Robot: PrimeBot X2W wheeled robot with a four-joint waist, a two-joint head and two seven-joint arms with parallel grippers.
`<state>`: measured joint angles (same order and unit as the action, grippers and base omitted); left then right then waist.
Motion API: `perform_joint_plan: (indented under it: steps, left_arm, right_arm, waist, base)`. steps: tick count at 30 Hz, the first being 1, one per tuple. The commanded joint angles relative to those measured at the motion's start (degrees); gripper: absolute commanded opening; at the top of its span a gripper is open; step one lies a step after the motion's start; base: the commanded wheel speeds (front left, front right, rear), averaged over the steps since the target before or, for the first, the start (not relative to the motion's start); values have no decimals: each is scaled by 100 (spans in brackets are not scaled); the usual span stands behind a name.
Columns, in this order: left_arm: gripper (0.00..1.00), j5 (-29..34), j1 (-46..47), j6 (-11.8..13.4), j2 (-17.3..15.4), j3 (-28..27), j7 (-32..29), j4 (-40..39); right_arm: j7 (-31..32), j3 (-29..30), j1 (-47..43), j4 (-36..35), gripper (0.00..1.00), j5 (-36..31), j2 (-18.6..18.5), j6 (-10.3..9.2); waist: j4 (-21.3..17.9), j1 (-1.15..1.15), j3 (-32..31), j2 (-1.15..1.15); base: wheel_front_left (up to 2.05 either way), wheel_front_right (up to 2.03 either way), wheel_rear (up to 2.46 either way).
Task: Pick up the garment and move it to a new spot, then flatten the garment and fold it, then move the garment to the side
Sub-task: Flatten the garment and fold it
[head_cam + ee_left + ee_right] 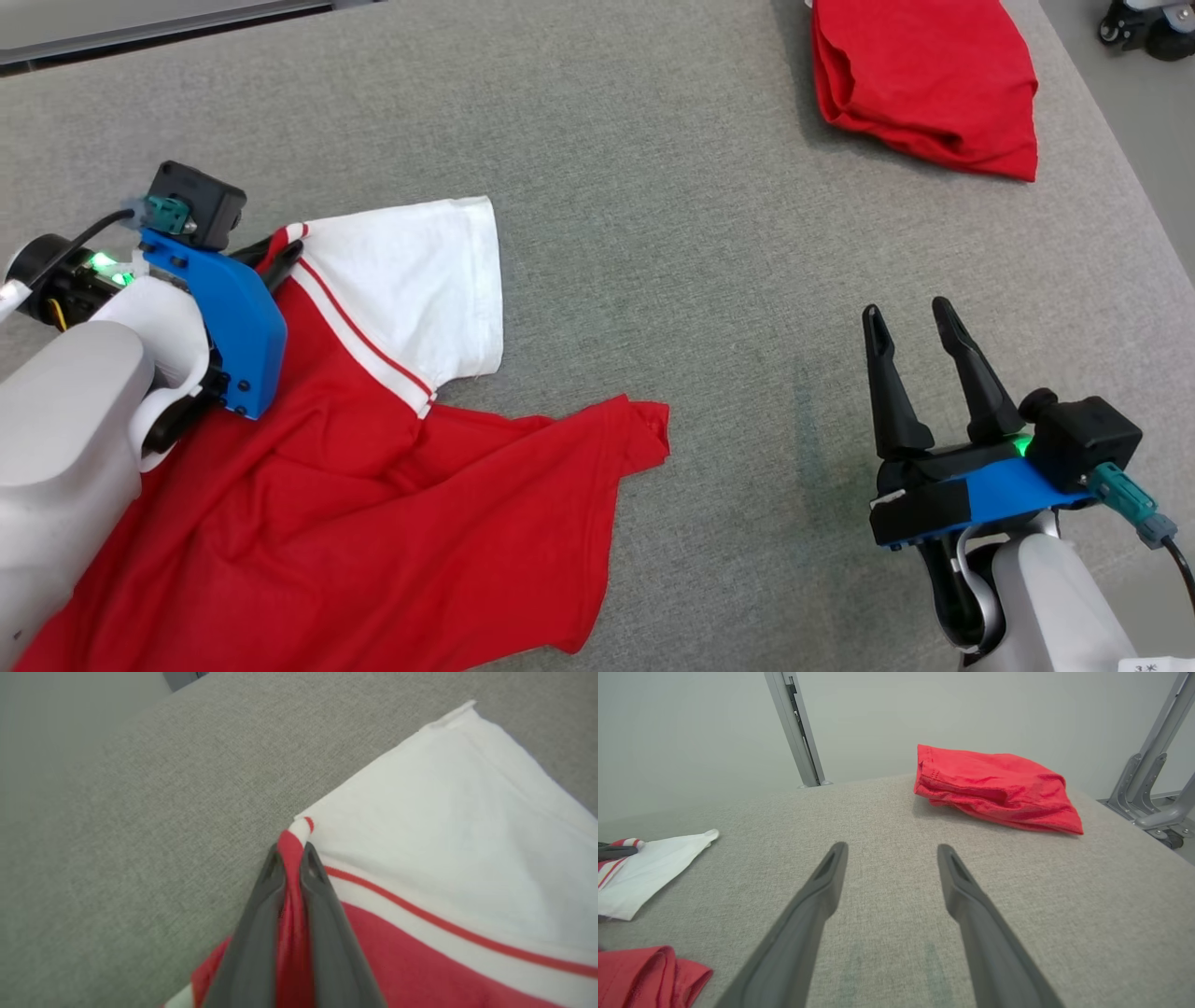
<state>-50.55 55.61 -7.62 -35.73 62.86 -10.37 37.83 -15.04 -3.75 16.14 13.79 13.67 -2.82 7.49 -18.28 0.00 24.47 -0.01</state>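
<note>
On garment (392,485) edge: left end effector (292,854) clamped; right end effector (907,310) spread.

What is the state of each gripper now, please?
Left gripper: closed on the red and white shirt.
Right gripper: open, holding nothing.
</note>
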Motion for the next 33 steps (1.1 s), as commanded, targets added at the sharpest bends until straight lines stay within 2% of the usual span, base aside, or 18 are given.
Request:
perform_joint_plan:
  steps: [1,5,11,15,20,21,22,26,33]
  left_arm:
    - [0,-42,48,25,-73,48,84,152]
    - [0,-28,385,25,-71,-81,743,348]
    - [0,341,825,424,-154,-382,2083,998]
    - [0,461,1009,657,-205,-546,2440,1401]
    - [0,617,990,1005,-301,-871,2557,1617]
    - [18,665,924,997,-290,-933,2559,1584]
    - [100,700,825,1006,-278,-976,2555,1588]
    - [100,883,656,1038,-211,-1288,2559,1361]
    - [100,1403,-99,1171,-66,-2463,2559,212]
  right_arm:
    - [-20,32,-35,-8,100,-26,-16,1]
    - [-20,78,-38,-11,100,-106,-14,1]
    - [-20,88,9,-29,100,-195,-16,1]
    - [-20,81,17,-58,100,-230,-17,1]
    - [-20,110,-2,-92,100,-274,-14,1]
    - [-20,118,-10,-98,100,-279,-14,1]
    - [-20,129,-23,-99,100,-282,-16,1]
    - [-20,145,-66,-68,100,-287,-14,1]
    - [-20,199,-140,-4,100,-348,-16,1]
  waist:
    - [36,0,-27,1]
    - [143,0,-86,1]
    - [204,0,-109,1]
    - [173,0,-79,1]
    - [129,0,-5,1]
    - [127,0,10,1]
    - [132,0,20,1]
    - [216,0,2,1]
    - [494,0,-340,1]
  base:
    - [0,0,0]
    - [0,0,0]
    - [0,0,0]
    - [0,0,0]
    - [0,0,0]
    - [0,0,0]
    - [0,0,0]
    - [0,0,0]
    - [0,0,0]
